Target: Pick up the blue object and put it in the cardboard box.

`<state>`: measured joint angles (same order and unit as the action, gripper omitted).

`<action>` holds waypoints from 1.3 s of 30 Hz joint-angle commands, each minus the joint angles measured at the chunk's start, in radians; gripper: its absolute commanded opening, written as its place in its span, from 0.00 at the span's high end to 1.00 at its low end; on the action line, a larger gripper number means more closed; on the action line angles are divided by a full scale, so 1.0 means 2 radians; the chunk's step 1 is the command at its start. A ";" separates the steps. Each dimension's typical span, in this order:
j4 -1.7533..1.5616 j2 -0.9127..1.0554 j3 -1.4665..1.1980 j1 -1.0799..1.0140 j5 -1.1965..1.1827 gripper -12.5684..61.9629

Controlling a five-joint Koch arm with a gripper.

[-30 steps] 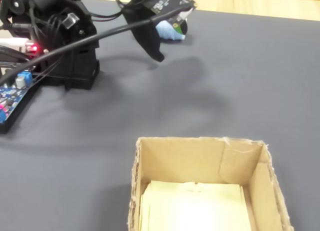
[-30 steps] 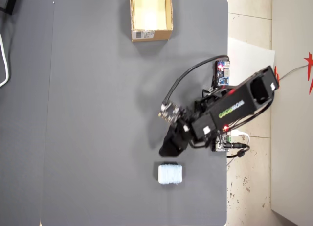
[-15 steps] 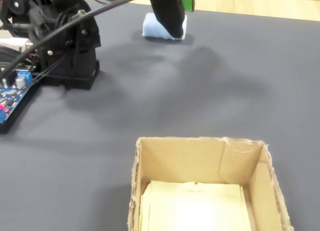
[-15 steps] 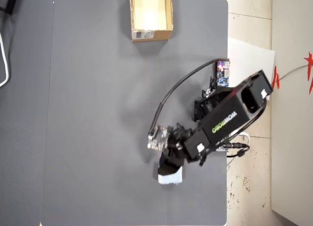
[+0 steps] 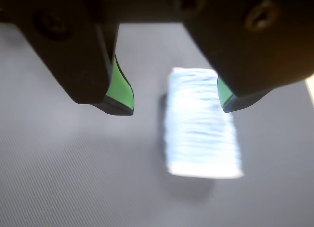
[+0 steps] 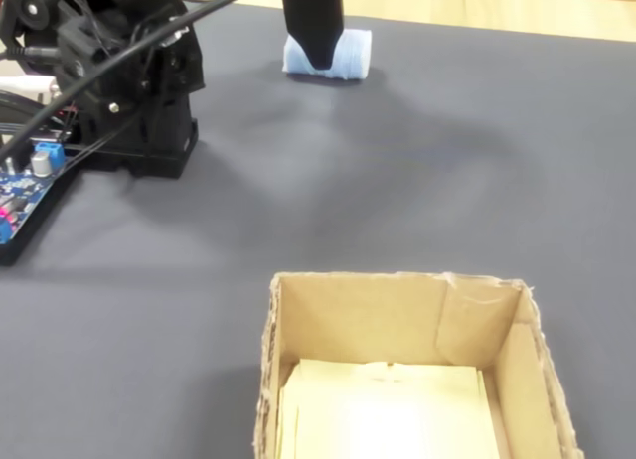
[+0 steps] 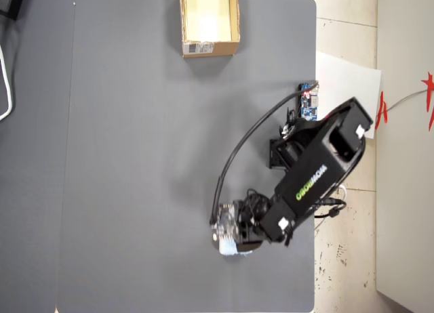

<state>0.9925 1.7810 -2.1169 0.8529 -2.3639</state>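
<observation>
Blue object (image 5: 202, 124) under spread pincer (image 5: 175, 105) — unheld

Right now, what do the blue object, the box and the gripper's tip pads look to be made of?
The blue object looks like soft wound yarn: pale, fuzzy, rounded corners. The cardboard box is raw tan corrugated cardboard with ragged cut edges and a pale yellowish floor. The open gripper is matte black, probably plastic; its green pads look smooth, maybe rubber or tape.

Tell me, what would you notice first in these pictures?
The black arm stretching across the grey table, with its open gripper hanging just above the blue block in the wrist view. Then the open cardboard box, standing far from the block, closest to the fixed camera.
</observation>
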 commanded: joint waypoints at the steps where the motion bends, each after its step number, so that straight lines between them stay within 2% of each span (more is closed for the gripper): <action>1: 0.012 0.000 0.055 0.013 -0.040 0.38; 17: 0.018 -0.071 0.081 0.041 -0.002 0.38; 31: -0.051 -0.159 0.083 0.061 0.146 0.38; 35: -0.059 -0.176 0.091 0.059 0.164 0.40; 39: -0.078 -0.199 0.119 0.048 0.219 0.51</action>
<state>0.9250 1.3990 -1.9236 0.9403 -1.9589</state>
